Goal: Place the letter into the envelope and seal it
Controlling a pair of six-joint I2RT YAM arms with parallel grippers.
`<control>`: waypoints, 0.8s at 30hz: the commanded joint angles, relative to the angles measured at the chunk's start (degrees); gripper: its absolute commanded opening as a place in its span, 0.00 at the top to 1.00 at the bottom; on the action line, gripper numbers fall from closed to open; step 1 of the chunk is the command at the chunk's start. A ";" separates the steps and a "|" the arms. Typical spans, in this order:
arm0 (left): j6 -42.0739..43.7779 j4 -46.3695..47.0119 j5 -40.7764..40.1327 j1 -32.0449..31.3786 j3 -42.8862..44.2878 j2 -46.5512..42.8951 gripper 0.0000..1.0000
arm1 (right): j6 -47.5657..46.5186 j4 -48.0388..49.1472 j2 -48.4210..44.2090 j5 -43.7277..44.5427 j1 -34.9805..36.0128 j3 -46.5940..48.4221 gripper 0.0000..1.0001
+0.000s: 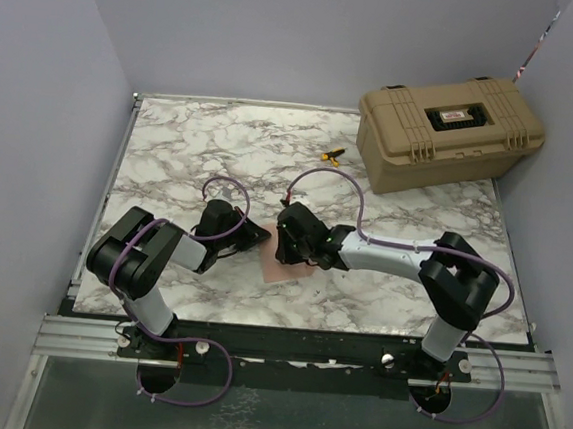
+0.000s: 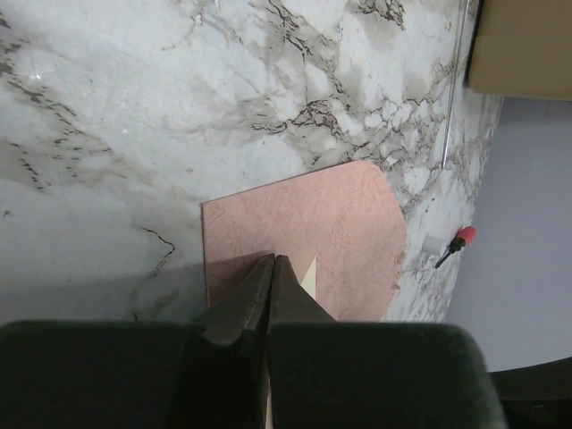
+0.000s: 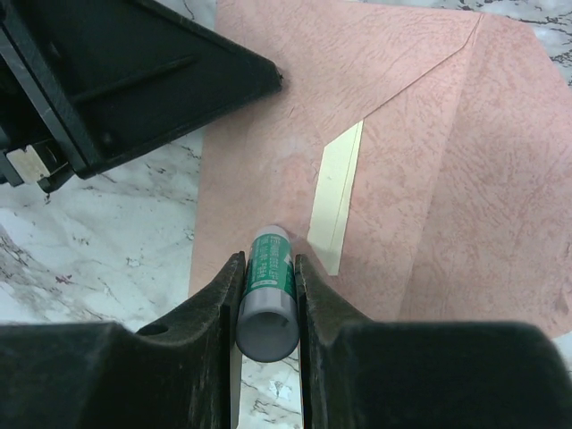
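Fibrous salmon envelope [image 3: 447, 179], cylindrical glue stick [image 3: 268, 281], veined marble table [image 3: 89, 246]

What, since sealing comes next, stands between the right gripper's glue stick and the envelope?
Nothing visible. The glue stick, clamped in the right gripper, points at bare envelope paper; the shut left gripper sits to one side.

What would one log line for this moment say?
left hand: shut, at envelope | right hand: gripping glue stick over envelope
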 commanded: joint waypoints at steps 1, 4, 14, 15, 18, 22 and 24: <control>2.80 -13.54 -6.91 0.04 -3.29 3.52 1.00 | -1.60 -7.38 4.99 2.73 0.02 0.86 0.99; 2.86 -13.42 -6.95 0.04 -3.73 2.82 1.00 | -0.92 -7.98 7.60 4.29 -1.18 4.00 0.99; 2.74 -13.42 -6.86 0.01 -4.07 2.21 1.00 | -0.79 -12.93 10.16 10.79 -3.07 10.11 0.99; 2.78 -13.42 -6.91 0.04 -4.00 2.22 1.00 | -0.61 -12.95 9.82 10.38 -3.07 9.78 0.99; 2.75 -13.41 -6.84 0.04 -3.81 2.44 1.00 | -2.17 -10.55 7.98 6.82 -2.87 7.07 0.99; 2.78 -13.42 -7.01 0.04 -3.58 2.66 1.00 | -4.51 -7.49 6.21 0.59 -0.98 3.06 0.99; 2.68 -13.42 -7.08 0.04 -3.41 2.85 1.00 | -4.76 -7.54 5.89 -0.92 0.10 1.75 0.99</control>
